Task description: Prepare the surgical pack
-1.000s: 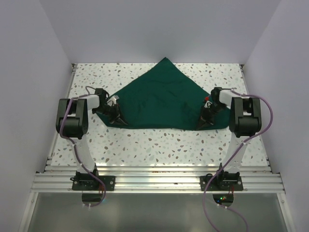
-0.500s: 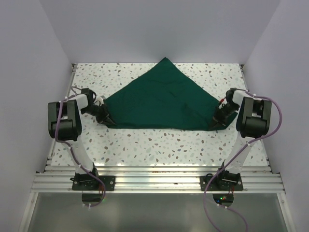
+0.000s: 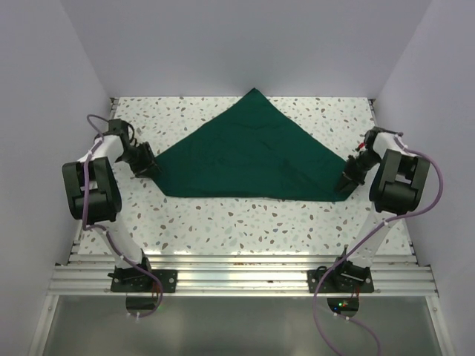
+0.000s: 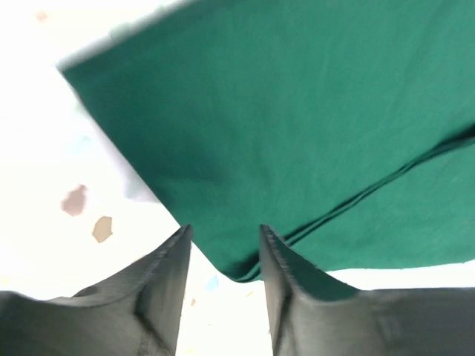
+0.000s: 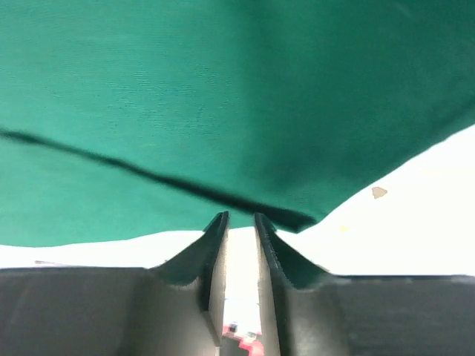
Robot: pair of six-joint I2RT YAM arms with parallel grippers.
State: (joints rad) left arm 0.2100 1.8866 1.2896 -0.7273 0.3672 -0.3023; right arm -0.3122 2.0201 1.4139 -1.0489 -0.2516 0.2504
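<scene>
— Anything different from a second ago?
— Slid the grippers outward over the surgical pack, toward nine and three o'clock. Lies now as a flat triangle on the table (image 3: 223, 222), apex at twelve.
— Still pinching?
— No. Partly open at the left gripper (image 4: 223, 233), corner just past the tips; barely parted at the right gripper (image 5: 241, 219), nothing between. Looks smoothed and released, probably ready for folding.

We find the surgical pack (image 3: 249, 152) on the table (image 3: 223, 219), between left gripper (image 3: 148, 168) and right gripper (image 3: 346, 183).
</scene>
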